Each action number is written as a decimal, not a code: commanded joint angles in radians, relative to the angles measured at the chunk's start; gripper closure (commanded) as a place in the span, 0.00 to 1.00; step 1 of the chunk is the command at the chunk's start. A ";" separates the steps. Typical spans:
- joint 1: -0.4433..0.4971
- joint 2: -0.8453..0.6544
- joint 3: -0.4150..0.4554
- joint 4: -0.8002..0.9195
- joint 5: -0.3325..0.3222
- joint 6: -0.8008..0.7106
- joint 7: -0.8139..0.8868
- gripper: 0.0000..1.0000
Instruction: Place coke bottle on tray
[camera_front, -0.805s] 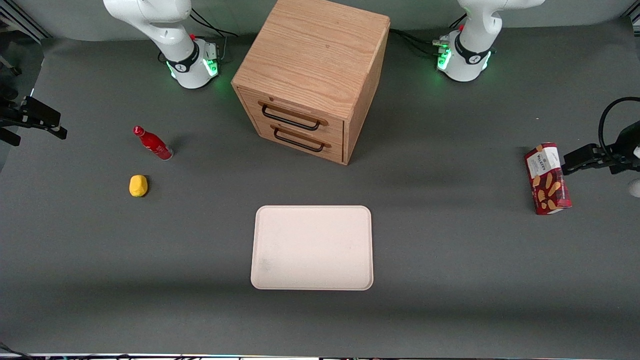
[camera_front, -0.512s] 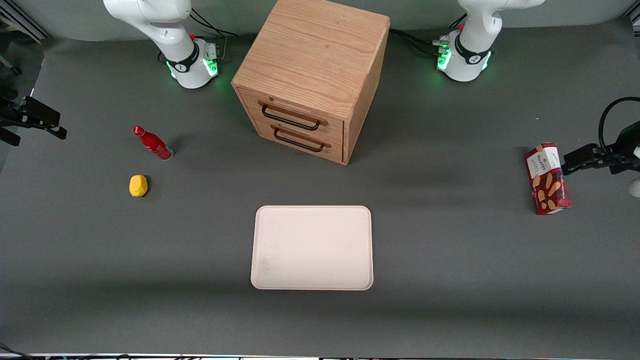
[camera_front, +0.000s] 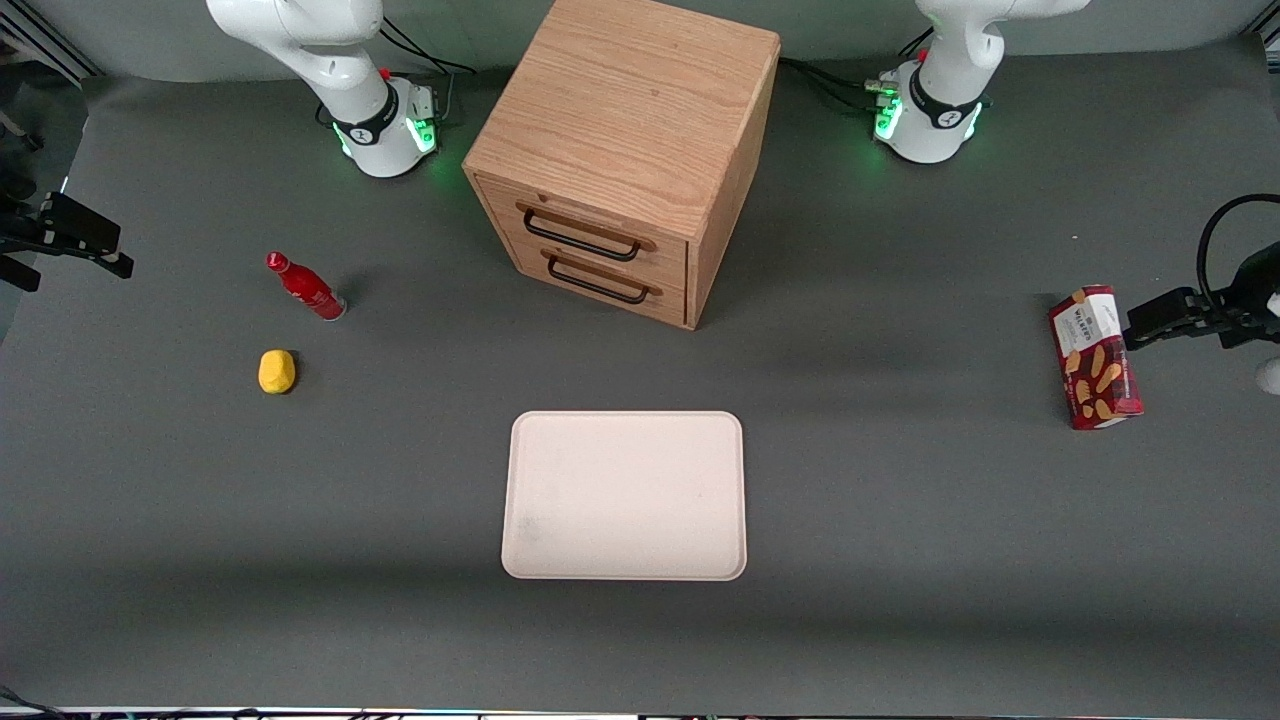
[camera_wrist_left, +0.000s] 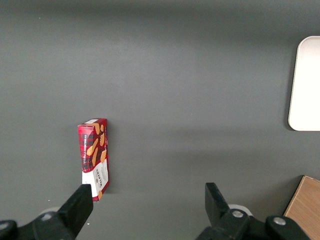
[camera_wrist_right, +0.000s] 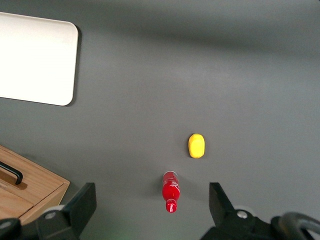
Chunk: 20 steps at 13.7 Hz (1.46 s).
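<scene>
Claw (camera_wrist_right: 152, 202) spread wide with nothing gripped, hanging high over the desk (camera_front: 900, 520) at the working arm's end; two dark fingers (camera_wrist_right: 82, 202) set well apart, the coke bottle (camera_wrist_right: 170, 191) seen between them far below, untouched; in the front view only the claw's dark tip (camera_front: 70, 235) visible at the frame's edge. Coke bottle (camera_front: 305, 286) standing upright on the grey desk, red cap on top, base resting on the surface; just nearer the front camera than the bottle, a small yellow lump (camera_front: 277, 371), apart from it. Tray (camera_front: 625, 495) flat on the desk, pale pinkish-cream, bare, well apart from the bottle, toward the middle of the desk and nearer the front camera. Wooden drawer cabinet (camera_front: 625, 150) above the tray in the front view, two dark handles (camera_front: 590, 260) on its front, both drawers closed. Red biscuit box (camera_front: 1095, 357) lying toward the parked arm's end of the desk.
</scene>
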 joint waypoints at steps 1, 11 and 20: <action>0.007 -0.103 -0.012 -0.080 0.011 -0.051 0.002 0.00; 0.089 -0.424 -0.138 -0.441 -0.058 -0.070 -0.064 0.00; 0.099 -0.515 -0.156 -0.605 -0.096 0.028 -0.066 0.00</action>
